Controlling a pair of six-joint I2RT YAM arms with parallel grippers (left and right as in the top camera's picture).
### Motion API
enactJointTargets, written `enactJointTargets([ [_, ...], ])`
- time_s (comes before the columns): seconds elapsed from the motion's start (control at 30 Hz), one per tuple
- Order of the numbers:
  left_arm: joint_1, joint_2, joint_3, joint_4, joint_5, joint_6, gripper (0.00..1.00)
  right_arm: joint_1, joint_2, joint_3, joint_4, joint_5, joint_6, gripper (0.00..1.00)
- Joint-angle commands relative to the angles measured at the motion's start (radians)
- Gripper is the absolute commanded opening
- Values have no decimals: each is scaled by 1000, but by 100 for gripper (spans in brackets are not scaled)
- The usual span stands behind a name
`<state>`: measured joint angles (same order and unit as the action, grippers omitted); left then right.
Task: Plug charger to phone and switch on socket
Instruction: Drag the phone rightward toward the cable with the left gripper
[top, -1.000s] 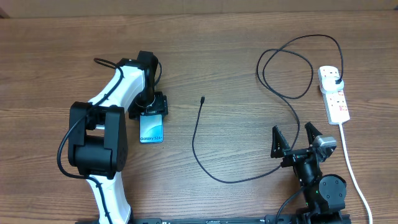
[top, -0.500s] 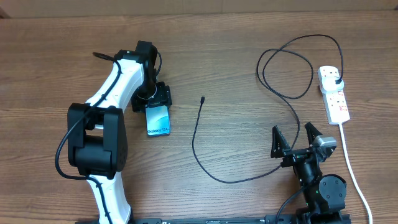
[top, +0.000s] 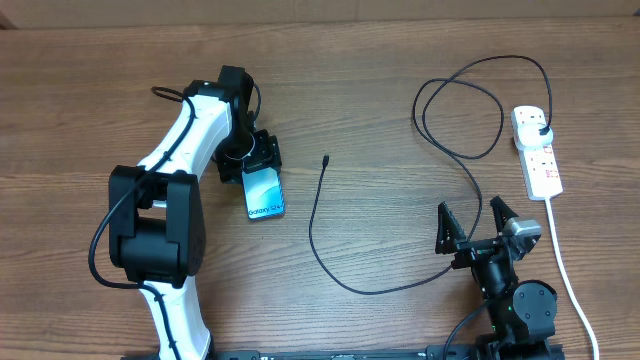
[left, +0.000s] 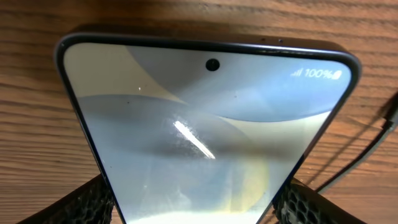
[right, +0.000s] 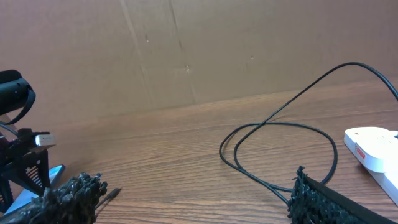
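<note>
Two mesh-padded left fingers (left: 87, 202) pinch the phone (top: 265, 195) by its long edges, one pad on each side, with the lit screen facing up. In the wrist view the end with the camera hole lies past the fingertips. Compared with a second ago, those fingers have carried the phone across the bench (top: 380, 90) toward the charger (top: 312, 235). It has also turned a little, so its printed end now angles toward the cable. The charger's small plug tip (top: 326, 159) lies off to the side of the left fingers, near the phone but not touching it. The wrist view catches a bit of black cable by the screen's far corner. From that tip the cable curves toward the right fingers (top: 446, 226), passes close by them, then loops beyond them to the black plug (top: 543, 131) seated in the socket (top: 540, 165). The right fingers are spread wide, holding nothing, in the same spot as before. The socket lies beyond them on their outer side, well apart, and has not moved
</note>
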<state>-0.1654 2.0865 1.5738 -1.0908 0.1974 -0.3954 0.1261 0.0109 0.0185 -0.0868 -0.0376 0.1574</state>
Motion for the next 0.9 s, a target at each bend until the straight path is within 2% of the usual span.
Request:
enactJointTargets([
  [0.0, -7, 6, 5, 13, -62, -32, 77, 6, -8, -11, 5, -1, 6, 100],
  [0.4, -7, 6, -61, 97, -173, -32, 78, 6, -8, -11, 5, -1, 6, 100],
  [0.67, -7, 7, -108, 142, -180, -31, 80, 6, -8, -11, 5, -1, 6, 100],
  [0.87, -7, 7, -153, 181, -179, -31, 85, 6, -8, -11, 5, -1, 6, 100],
])
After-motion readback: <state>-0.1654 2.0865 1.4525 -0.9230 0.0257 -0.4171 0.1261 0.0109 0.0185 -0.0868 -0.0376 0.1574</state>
